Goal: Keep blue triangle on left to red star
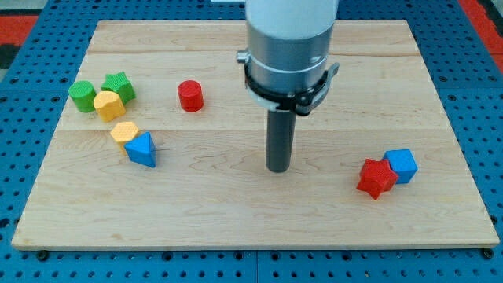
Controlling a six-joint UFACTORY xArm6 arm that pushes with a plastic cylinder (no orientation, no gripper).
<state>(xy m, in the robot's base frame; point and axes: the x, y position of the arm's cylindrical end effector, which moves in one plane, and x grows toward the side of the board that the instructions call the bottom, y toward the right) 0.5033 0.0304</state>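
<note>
The blue triangle (142,148) lies at the view's left on the wooden board (236,212), touching a yellow block (124,131) above it. The red star (376,178) lies at the view's right, touching a blue cube (402,165) on its upper right. My tip (278,168) rests on the board near the middle, well to the right of the blue triangle and to the left of the red star, touching neither.
A red cylinder (190,96) stands at the upper left of centre. A green cylinder (82,96), a green star (118,86) and a yellow block (108,104) cluster at the far left. A blue pegboard (479,94) surrounds the board.
</note>
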